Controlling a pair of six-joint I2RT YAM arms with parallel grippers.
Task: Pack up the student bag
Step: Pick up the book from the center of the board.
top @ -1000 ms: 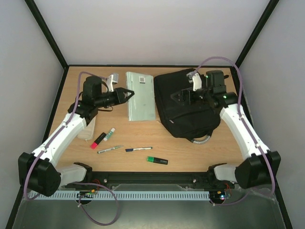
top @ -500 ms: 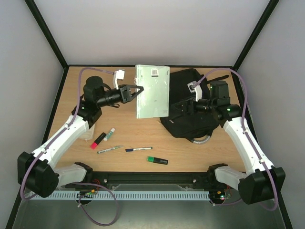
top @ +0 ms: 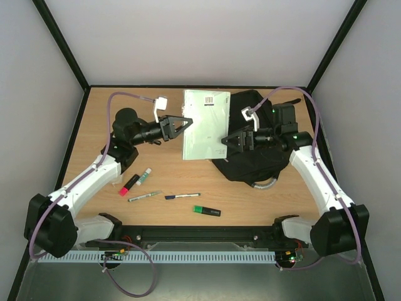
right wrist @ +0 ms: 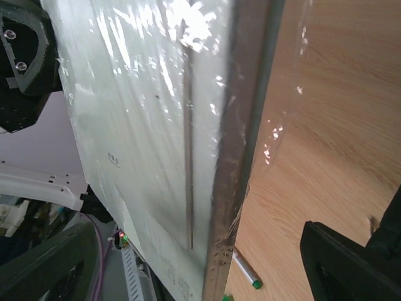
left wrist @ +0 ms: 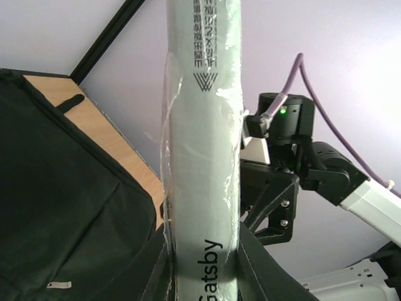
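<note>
- The pale green shrink-wrapped book (top: 205, 125) lay flat on the wooden table (top: 301, 194) a second ago, just left of the bag. Now it is up in the air, tilted, and has been carried right until its right edge overlaps the bag in the top view.
- The left end effector (top: 186, 121) is pinching the book by its left edge, fingers pressed against both covers.
- The right end effector (top: 229, 139) has swung left from over the bag to meet the book. Its fingers (right wrist: 37, 269) are spread wide, with the book's edge in the gap between them. It seems not to touch the book yet, though its wrist view is too close to be sure.
- The large black fabric student bag (top: 257, 164) lies at the far right of the table, its grey curved handle towards the near side. Whether its opening is accessible cannot be made out.
- Judgement: the book is on its way in, perhaps with a handover or steadying grip first; nothing looks packed yet.
- Still on the table at near left: a red marker (top: 128, 184), a white marker with a green cap (top: 145, 175), a silver pen (top: 145, 196), a dark blue pen (top: 182, 195) and a green highlighter (top: 206, 211).
- Writing: the spine reads "Gatsby" (left wrist: 210, 279), with a zigzag logo and small print higher up that is too fine to read. A barcode label sits on the upward cover.
</note>
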